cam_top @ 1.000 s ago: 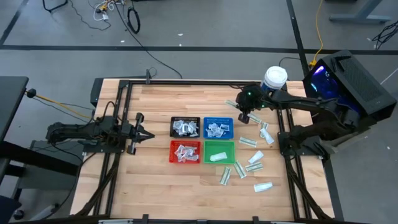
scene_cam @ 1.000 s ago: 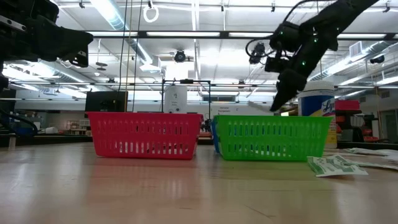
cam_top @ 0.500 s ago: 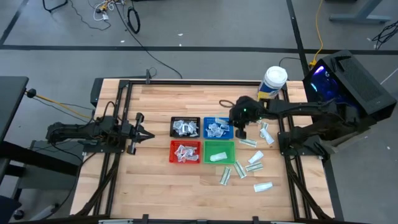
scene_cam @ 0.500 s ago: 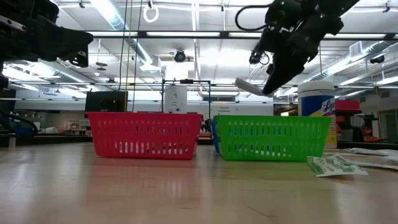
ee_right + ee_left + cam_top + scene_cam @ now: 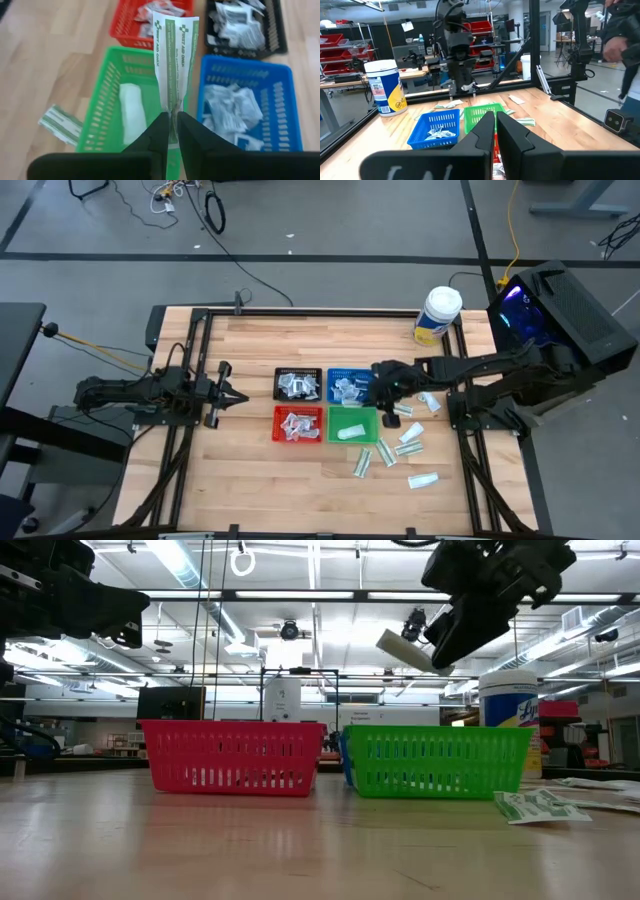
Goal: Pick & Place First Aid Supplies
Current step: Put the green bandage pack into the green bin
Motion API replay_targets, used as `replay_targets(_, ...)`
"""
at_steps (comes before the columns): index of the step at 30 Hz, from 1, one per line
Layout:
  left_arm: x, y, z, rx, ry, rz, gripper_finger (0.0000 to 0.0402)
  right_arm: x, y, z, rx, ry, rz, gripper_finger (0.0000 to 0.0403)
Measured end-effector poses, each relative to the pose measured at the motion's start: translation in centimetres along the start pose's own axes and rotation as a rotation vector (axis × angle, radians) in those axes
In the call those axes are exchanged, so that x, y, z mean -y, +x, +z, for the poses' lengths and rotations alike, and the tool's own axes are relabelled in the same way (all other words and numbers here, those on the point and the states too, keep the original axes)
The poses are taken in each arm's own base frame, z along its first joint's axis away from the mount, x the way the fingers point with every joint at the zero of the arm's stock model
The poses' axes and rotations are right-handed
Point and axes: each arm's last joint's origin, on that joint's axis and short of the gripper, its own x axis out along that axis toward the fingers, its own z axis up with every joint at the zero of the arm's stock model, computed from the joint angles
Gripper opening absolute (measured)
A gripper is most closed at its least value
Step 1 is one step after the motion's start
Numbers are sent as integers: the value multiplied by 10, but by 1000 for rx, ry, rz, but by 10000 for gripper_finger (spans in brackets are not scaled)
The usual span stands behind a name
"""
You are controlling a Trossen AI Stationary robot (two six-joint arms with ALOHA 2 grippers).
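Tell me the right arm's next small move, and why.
Probably shift slightly over the green tray and lower. The right pincer is shut on a white-and-green packet above the green and blue trays' edge; one similar packet already lies in the green tray.

From my seat I look down on a grey floor (image 5: 330, 230) crossed by dark lines, with loose cables (image 5: 190, 200) lying beyond the table. At table height I see long ceiling lights (image 5: 180, 560) and steel beams (image 5: 300, 597). Shelves with red bins (image 5: 340, 45) line the workshop behind.
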Motion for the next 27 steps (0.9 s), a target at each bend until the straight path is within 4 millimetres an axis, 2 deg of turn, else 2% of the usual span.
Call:
replay_targets(5,0,0,0,0,0,0,25,-12,1,2,15,-80,45,41)
replay_targets(15,0,0,0,0,0,0,25,-25,8,7,53,-125,76,41)
replay_targets(23,0,0,0,0,0,0,25,-26,29,2,-12,-126,86,41)
replay_targets(27,0,0,0,-1,0,0,25,-26,41,-9,-74,-120,90,41)
